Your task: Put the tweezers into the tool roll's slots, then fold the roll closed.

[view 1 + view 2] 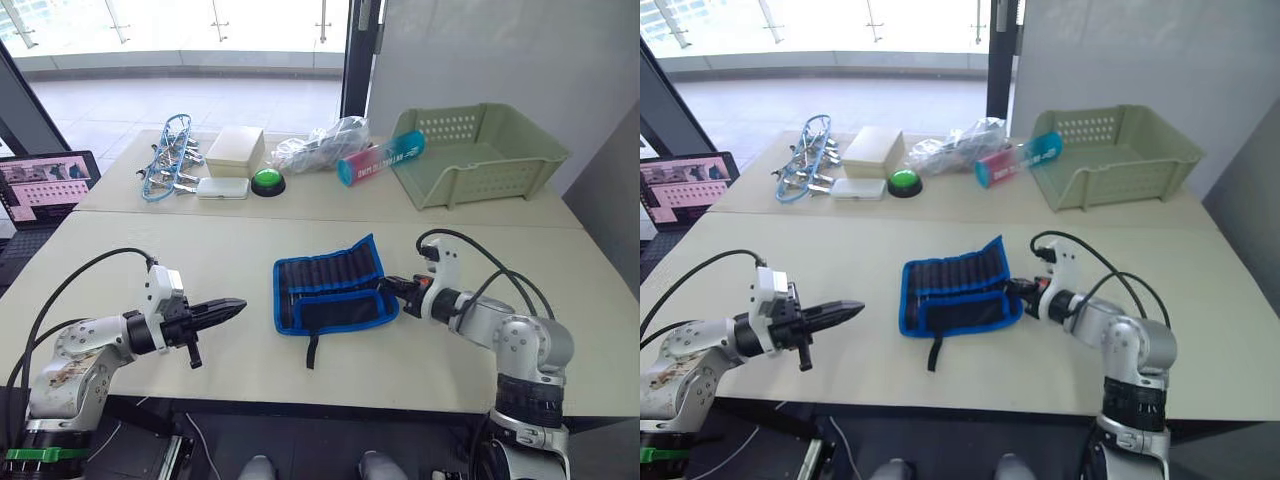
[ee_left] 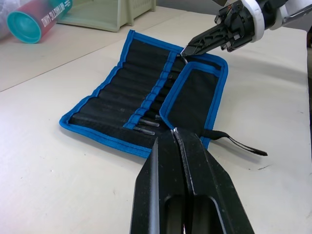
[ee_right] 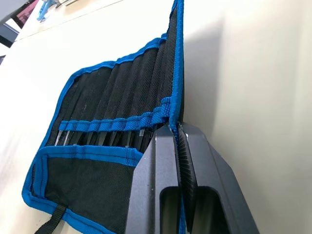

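At lower left, my left gripper (image 1: 236, 305) hovers over the table (image 1: 130, 250), fingers pressed together, holding nothing. At frame centre lies the tool roll (image 1: 333, 285), its lower flap folded up, tweezers (image 2: 146, 126) seated in the slots (image 2: 131, 90). At right of centre, my right gripper (image 1: 384, 286) pinches the roll's blue edge.

**Table layout**

The tool roll (image 1: 333, 290) lies at the centre of the near table (image 1: 250, 370), its flap folded over the near half. Tweezers (image 2: 146, 126) sit in the slots (image 2: 141, 83). The left gripper (image 1: 232, 308) lies left of the roll, apart from it; the right gripper (image 1: 388, 285) meets its right edge. Behind, on the far table: a tools bundle (image 1: 168, 160) at left, then a box (image 1: 235, 150), a push button (image 1: 267, 182), a bag (image 1: 320, 145), a tube (image 1: 380, 158) and a basket (image 1: 480, 150) at right.
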### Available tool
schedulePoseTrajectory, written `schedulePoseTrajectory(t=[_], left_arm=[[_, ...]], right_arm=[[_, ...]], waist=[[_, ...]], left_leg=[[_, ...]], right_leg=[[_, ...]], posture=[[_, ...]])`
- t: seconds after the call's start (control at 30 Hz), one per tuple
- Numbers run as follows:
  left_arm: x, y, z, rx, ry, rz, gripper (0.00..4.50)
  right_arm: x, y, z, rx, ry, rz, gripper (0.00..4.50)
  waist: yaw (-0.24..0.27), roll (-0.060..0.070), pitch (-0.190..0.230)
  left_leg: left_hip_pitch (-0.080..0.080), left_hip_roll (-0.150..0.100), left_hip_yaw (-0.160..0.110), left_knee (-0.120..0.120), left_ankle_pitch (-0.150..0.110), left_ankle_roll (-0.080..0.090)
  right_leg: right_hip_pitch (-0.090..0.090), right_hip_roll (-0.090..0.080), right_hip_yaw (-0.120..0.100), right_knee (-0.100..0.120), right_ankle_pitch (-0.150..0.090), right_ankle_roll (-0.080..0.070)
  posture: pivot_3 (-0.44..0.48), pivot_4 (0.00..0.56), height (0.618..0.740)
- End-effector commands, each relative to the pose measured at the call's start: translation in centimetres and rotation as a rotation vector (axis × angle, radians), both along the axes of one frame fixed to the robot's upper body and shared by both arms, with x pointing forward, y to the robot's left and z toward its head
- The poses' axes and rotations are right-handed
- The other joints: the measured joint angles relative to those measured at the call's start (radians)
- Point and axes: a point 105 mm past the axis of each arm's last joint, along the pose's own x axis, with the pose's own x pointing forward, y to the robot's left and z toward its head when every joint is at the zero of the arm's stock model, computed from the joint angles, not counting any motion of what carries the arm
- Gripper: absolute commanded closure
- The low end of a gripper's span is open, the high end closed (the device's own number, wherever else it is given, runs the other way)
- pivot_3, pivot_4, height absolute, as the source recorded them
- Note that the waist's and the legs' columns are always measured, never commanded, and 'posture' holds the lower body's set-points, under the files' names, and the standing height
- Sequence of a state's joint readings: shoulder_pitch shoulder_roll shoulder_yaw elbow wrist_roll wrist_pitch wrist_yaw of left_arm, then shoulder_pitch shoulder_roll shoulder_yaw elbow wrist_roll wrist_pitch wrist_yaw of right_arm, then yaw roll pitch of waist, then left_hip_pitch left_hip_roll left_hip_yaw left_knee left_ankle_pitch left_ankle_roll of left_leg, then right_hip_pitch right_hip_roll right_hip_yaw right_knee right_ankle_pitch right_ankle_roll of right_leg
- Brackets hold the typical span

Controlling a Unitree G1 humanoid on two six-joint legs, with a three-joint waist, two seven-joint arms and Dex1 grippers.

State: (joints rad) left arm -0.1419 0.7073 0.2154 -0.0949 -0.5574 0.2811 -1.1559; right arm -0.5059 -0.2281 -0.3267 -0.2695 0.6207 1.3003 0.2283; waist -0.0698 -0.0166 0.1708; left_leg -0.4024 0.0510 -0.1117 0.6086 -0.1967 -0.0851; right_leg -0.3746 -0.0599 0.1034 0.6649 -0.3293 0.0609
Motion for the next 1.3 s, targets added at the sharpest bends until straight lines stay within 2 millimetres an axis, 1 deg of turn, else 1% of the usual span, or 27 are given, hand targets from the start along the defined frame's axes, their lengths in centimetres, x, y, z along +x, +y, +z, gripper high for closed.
schedulePoseTrajectory(t=[0.03,0.1,0.2,0.3,0.37,0.43,0.5,0.53,0.63,0.73,0.8,0.9,0.93,1.0,1.03,1.1,1.17,1.23,1.3], left_arm=[[0.1,0.0,0.7,0.008,-0.028,-0.01,4.5],[0.1,0.0,0.6,0.01,-0.027,-0.008,4.5],[0.2,0.0,0.5,0.015,-0.023,-0.008,4.5],[0.2,-0.1,0.4,0.021,-0.018,-0.009,4.5],[0.2,-0.1,0.4,0.022,-0.014,-0.01,4.5],[0.2,-0.1,0.3,0.024,-0.01,-0.01,4.5],[0.2,-0.2,0.2,0.027,-0.006,-0.011,4.5],[0.3,-0.2,0.2,0.029,-0.003,-0.013,4.5],[0.3,-0.3,0.1,0.031,0.001,-0.014,4.5],[0.4,-0.4,0.0,0.032,0.01,-0.02,4.5],[0.4,-0.4,-0.1,0.033,0.011,-0.021,4.5],[0.6,-0.5,-0.1,0.035,0.012,-0.02,4.5],[0.7,-0.5,-0.2,0.035,0.012,-0.02,4.5],[0.7,-0.6,-0.2,0.036,0.012,-0.023,4.5],[0.7,-0.6,-0.2,0.036,0.012,-0.024,4.5],[0.7,-0.7,-0.2,0.039,0.013,-0.028,4.5],[0.6,-0.7,-0.3,0.04,0.014,-0.031,4.5],[0.6,-0.7,-0.3,0.041,0.014,-0.034,4.5],[0.5,-0.7,-0.3,0.042,0.015,-0.034,4.5]], right_arm=[[-0.7,0.6,3.4,-0.09,-0.133,0.015,4.46],[-1.1,1.5,4.0,-0.163,-0.17,0.027,4.46],[-1.3,2.6,4.3,-0.296,-0.228,0.029,4.46],[-1.5,3.9,4.6,-0.369,-0.28,0.033,4.46],[-1.6,4.7,4.6,-0.51,-0.345,0.049,4.46],[-1.9,5.5,4.4,-0.61,-0.396,0.074,4.46],[-2.2,6.6,4.2,-0.639,-0.42,0.102,4.46],[-2.4,7.3,4.1,-0.636,-0.427,0.117,4.46],[-2.6,8.6,4.0,-0.616,-0.433,0.137,4.46],[-2.8,10.3,2.9,-0.597,-0.407,0.175,4.46],[-2.9,11.0,2.1,-0.583,-0.384,0.192,4.46],[-2.9,11.6,-1.0,-0.548,-0.282,0.216,4.46],[-2.9,11.8,-1.7,-0.53,-0.255,0.218,4.46],[-2.9,11.6,-3.2,-0.517,-0.206,0.212,4.46],[-2.8,11.6,-3.5,-0.509,-0.192,0.208,4.46],[-2.6,10.8,-5.2,-0.492,-0.131,0.183,4.46],[-2.4,10.4,-6.1,-0.445,-0.077,0.157,4.46],[-2.1,9.7,-6.5,-0.41,-0.053,0.142,4.46],[-1.8,9.4,-5.8,-0.341,-0.05,0.141,4.46]], waist=[[0.0,0.001,0.0],[-0.001,0.001,0.001],[-0.001,0.001,0.001],[-0.001,0.001,0.001],[-0.001,0.001,0.001],[-0.001,0.001,0.001],[-0.003,0.001,0.001],[-0.004,0.001,0.001],[-0.003,0.001,0.001],[-0.003,0.001,0.001],[-0.003,0.001,0.001],[-0.002,0.0,0.0],[-0.002,0.0,0.0],[-0.001,0.0,0.0],[-0.002,0.0,0.0],[-0.004,-0.001,0.0],[-0.004,-0.001,-0.001],[-0.004,-0.001,-0.001],[-0.002,-0.001,-0.001]], left_leg=[[-0.001,0.0,0.0,0.0,0.0,0.0],[-0.004,0.0,0.0,0.001,0.0,0.0],[-0.005,0.0,0.0,0.001,0.0,0.0],[-0.007,0.0,0.001,0.001,0.0,0.0],[-0.007,0.0,0.001,0.001,0.0,0.0],[-0.008,0.0,0.001,0.001,0.0,0.0],[-0.007,0.0,0.001,0.001,0.001,0.0],[-0.007,0.0,0.001,0.001,0.001,0.0],[-0.008,0.0,0.001,0.001,0.001,0.0],[-0.007,0.0,0.001,0.001,0.001,0.0],[-0.007,0.0,0.001,0.001,0.001,0.0],[-0.007,0.0,0.001,0.001,0.001,0.001],[-0.007,0.0,0.001,0.001,0.001,0.001],[-0.007,0.0,0.001,0.002,0.001,0.0],[-0.007,0.0,0.001,0.002,0.001,0.0],[-0.006,0.0,0.001,0.001,0.001,0.0],[-0.004,0.0,0.001,0.001,0.001,0.0],[-0.003,0.0,0.001,0.001,0.001,0.001],[-0.003,0.0,0.001,0.002,0.002,0.001]], right_leg=[[-0.001,0.0,0.0,0.0,0.0,0.0],[-0.004,0.0,0.0,0.002,0.0,0.0],[-0.008,0.0,0.0,0.005,0.0,0.0],[-0.012,0.0,0.0,0.008,0.0,0.0],[-0.012,0.0,0.0,0.008,0.0,0.0],[-0.012,0.0,0.0,0.008,0.0,0.0],[-0.013,0.0,0.0,0.008,0.0,0.0],[-0.013,0.0,0.0,0.008,0.0,0.0],[-0.013,0.0,0.0,0.009,0.0,-0.001],[-0.013,0.0,0.0,0.009,0.0,-0.001],[-0.013,0.0,0.0,0.01,0.0,-0.001],[-0.013,0.0,0.0,0.011,0.0,-0.001],[-0.013,0.0,0.0,0.011,0.0,-0.001],[-0.013,0.0,0.0,0.011,0.0,-0.001],[-0.013,0.0,0.0,0.011,0.0,-0.001],[-0.013,0.0,0.0,0.012,0.0,-0.001],[-0.012,0.0,0.0,0.014,0.0,-0.001],[-0.012,0.0,0.0,0.014,0.0,-0.001],[-0.011,0.0,0.0,0.014,0.0,-0.001]], posture=[[0.0,0.15,0.74],[0.0,0.15,0.74],[0.0,0.15,0.74],[0.0,0.15,0.74],[0.0,0.15,0.74],[0.0,0.15,0.74],[0.0,0.15,0.74],[0.0,0.15,0.74],[0.0,0.15,0.74],[0.0,0.15,0.74],[0.0,0.15,0.74],[0.0,0.15,0.74],[0.0,0.15,0.74],[0.0,0.15,0.74],[0.0,0.15,0.74],[0.0,0.15,0.74],[0.0,0.15,0.74],[0.0,0.15,0.74],[0.0,0.15,0.74]])
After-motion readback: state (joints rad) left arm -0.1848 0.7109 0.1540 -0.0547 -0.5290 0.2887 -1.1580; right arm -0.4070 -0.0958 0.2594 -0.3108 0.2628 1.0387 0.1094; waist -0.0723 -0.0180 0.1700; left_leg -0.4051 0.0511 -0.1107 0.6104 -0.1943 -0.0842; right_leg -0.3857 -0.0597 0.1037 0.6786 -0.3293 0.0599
